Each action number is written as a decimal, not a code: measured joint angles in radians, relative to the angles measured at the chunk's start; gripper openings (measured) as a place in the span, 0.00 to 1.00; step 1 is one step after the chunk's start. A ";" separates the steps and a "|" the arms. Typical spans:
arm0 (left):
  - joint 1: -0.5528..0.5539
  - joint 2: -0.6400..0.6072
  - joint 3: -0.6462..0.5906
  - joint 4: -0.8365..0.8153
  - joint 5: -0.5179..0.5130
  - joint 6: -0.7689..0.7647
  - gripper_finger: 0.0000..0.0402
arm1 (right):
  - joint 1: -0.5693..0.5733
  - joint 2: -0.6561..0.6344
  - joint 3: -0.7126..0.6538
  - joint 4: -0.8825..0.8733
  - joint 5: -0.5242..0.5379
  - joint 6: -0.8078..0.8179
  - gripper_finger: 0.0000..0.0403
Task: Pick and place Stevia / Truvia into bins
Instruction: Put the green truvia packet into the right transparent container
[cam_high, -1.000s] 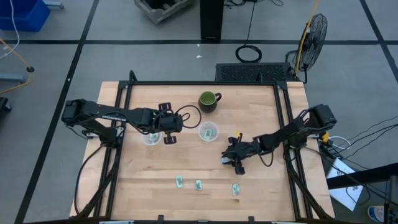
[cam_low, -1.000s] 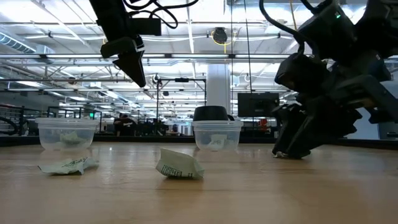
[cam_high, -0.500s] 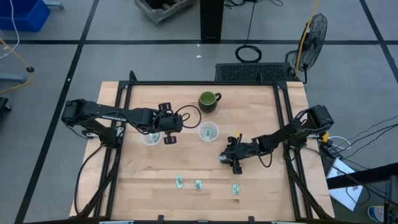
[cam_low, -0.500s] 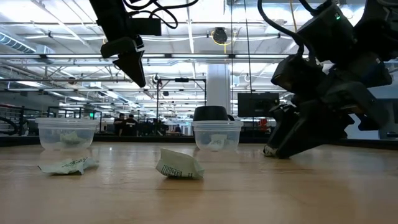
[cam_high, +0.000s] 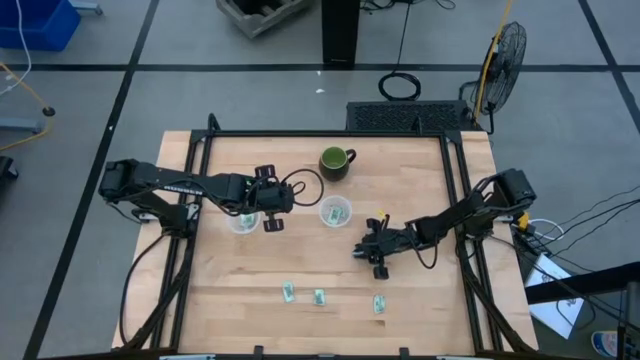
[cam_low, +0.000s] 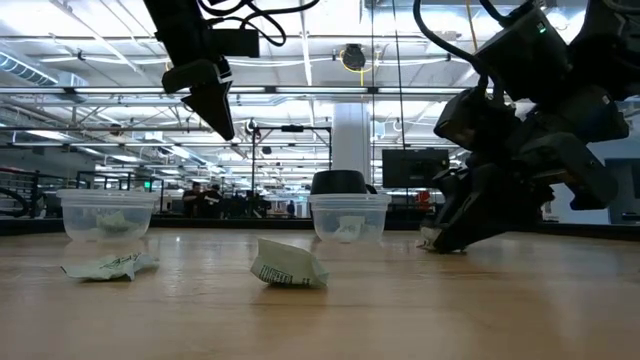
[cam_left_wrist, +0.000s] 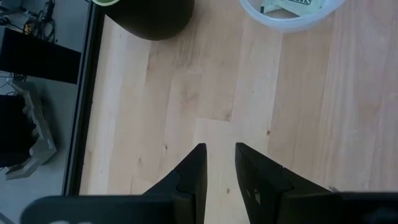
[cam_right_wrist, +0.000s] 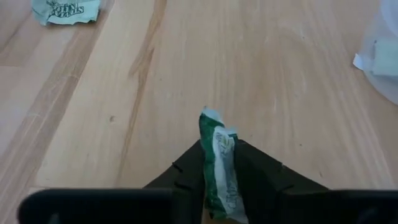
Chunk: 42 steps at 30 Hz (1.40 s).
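While the right arm reaches low across the pale wooden table (cam_high: 420, 300), its right gripper (cam_right_wrist: 217, 163) pinches a crumpled green-and-white sachet (cam_right_wrist: 219, 163) between its two dark fingers, which press against both faces of the packet. In the high view that gripper (cam_high: 372, 252) sits just off the near right of the right-hand clear plastic cup with a whitish rim (cam_high: 335, 212), apart from it, and in the low view its tip (cam_low: 432, 240) is down at the table surface.

The left gripper (cam_high: 272, 215) hangs above the table between the two cups, just beside the left-hand clear plastic cup (cam_high: 241, 220). Its fingers (cam_left_wrist: 194, 171) are nearly together with only a thin gap, and nothing lies between them.

Both cups already contain pale sachets: the low view shows white paper inside the left cup (cam_low: 107, 214) and the right cup (cam_low: 348, 216). A dark green handled mug (cam_high: 336, 161) stands behind the right cup, toward the far edge.

Three loose green-and-white sachets lie in a row near the front edge: one at the left (cam_high: 288, 292), one in the middle (cam_high: 319, 297) and one at the right (cam_high: 379, 303), each apart from the others and well away from both cups.
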 joint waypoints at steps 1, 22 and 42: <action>0.000 0.000 0.000 0.000 0.000 0.000 0.22 | 0.000 -0.003 0.000 0.000 -0.001 0.000 0.17; 0.000 0.000 0.000 0.033 -0.007 0.060 0.22 | -0.156 -0.325 0.013 0.196 0.247 -0.218 0.01; 0.005 -0.001 0.000 0.076 -0.001 0.055 0.22 | -0.319 0.107 0.582 -0.638 -0.026 -0.209 0.02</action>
